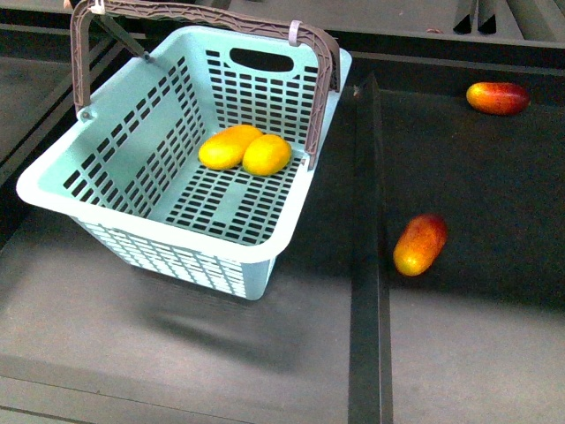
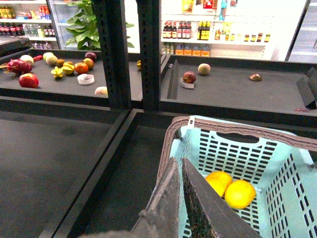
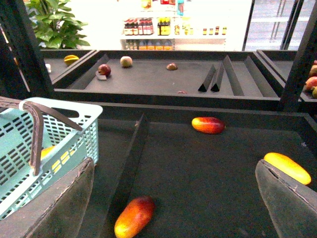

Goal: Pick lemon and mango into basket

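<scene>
The light teal basket (image 1: 132,159) stands on the dark shelf and casts a shadow under it. On its slotted bottom the longer orange-yellow mango (image 1: 228,147) and the plump yellow lemon (image 1: 267,155) lie touching. The left wrist view shows my left gripper (image 2: 181,161) shut on nothing, with the mango (image 2: 218,182) and lemon (image 2: 240,194) beyond it. My right gripper (image 3: 173,166) is open over the neighbouring shelf bay, holding nothing. The basket (image 3: 74,144) is off to its side.
A black divider (image 1: 365,221) separates the basket's bay from the one beside it. There, two red-and-yellow fruits (image 1: 420,245) (image 1: 498,97) lie on the mat. A long yellow fruit (image 3: 287,167) sits by one right finger. Further shelves (image 2: 223,87) carry more fruit.
</scene>
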`<state>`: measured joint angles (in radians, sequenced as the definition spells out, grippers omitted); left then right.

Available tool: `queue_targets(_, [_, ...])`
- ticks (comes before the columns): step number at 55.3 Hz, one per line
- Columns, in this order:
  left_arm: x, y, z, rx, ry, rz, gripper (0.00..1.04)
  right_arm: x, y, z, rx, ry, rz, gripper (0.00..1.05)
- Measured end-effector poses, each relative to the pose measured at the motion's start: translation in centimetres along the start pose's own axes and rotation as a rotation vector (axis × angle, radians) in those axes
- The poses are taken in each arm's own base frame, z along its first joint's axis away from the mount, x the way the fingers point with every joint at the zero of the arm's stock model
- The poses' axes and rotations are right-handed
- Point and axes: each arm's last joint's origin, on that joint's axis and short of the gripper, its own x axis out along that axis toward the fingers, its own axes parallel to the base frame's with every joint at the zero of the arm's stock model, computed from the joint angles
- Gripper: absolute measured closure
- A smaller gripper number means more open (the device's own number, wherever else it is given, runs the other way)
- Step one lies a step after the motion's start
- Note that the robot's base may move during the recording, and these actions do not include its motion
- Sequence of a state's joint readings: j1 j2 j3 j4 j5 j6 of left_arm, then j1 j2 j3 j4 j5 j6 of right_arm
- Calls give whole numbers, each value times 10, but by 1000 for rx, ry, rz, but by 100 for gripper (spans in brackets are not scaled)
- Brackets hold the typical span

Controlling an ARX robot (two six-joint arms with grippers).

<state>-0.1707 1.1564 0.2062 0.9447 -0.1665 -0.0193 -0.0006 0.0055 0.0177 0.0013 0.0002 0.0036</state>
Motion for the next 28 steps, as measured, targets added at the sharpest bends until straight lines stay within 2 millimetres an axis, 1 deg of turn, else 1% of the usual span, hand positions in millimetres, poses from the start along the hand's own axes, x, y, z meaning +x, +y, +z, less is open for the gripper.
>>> queue_targets(12, [-25,12,-6,5,5,-5,102,0,0,0,0,0,0,9])
queue_targets(15, [-31,15,-10,3,-14,1,102,0,0,0,0,0,0,9])
queue_targets(20, [-39,20,-18,5,14,-5,102,0,0,0,0,0,0,9])
queue_targets(22, [-42,24,-18,6,16,-21,102,0,0,0,0,0,0,9])
queue_targets(25, [-46,28,-17,6,10,-1,102,0,0,0,0,0,0,9])
queue_targets(28, [-49,29,-16,6,3,5,102,0,0,0,0,0,0,9])
